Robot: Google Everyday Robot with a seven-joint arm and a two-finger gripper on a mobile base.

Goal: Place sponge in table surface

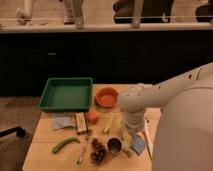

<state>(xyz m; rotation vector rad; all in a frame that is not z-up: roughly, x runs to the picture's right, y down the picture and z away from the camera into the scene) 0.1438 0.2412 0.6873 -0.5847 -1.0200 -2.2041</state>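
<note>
Office-like hall, railed walkway (100, 24) above, wooden table (44, 140) below

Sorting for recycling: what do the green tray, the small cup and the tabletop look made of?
Green tray: likely plastic, uniform matte colour. Small cup: probably metal, grey sheen. Tabletop: wood, plank seams visible. The gripper hangs low beside the cup, near the sponge.
</note>
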